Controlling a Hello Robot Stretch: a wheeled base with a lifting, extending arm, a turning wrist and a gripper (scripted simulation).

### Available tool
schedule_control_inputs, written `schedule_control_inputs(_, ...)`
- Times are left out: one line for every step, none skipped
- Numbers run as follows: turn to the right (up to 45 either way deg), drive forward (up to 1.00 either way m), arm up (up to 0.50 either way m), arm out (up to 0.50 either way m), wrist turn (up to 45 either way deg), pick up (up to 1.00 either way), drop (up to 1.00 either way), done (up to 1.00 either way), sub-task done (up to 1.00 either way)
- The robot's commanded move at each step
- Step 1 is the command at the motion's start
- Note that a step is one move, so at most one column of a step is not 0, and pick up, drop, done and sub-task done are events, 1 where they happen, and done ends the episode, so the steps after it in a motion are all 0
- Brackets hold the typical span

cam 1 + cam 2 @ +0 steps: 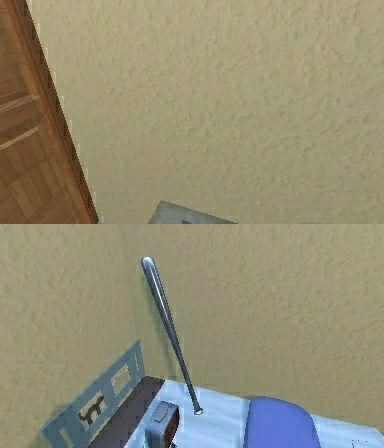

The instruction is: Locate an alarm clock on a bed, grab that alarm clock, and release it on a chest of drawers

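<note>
Alarm clock or not, a small grey boxy thing (160, 421) is sitting at the arm side view's bottom edge, where a dark brown surface (128, 424) is meeting the pale blue bed (215, 419). A metal baseball bat (166, 319) is leaning against the tan wall (290, 304), its knob resting on the bed just beside the box. A blue pillow (282, 427) is lying to the right, and a grey-blue frame (100, 402) with cut-outs is standing to the left. In the forward view a wooden door (25, 120) is running down the left side. Whether the gripper is spread or pressed together cannot be told.
</note>
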Motion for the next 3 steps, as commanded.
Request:
schedule_control_inputs(0.0, 0.0, 0.1, 0.0, 0.0, 0.0, 0.0, 0.0, 0.0)
schedule_control_inputs(0.0, 0.0, 0.5, 0.0, 0.0, 0.0, 0.0, 0.0, 0.0)
schedule_control_inputs(0.0, 0.0, 0.08, 0.0, 0.0, 0.0, 0.0, 0.0, 0.0)
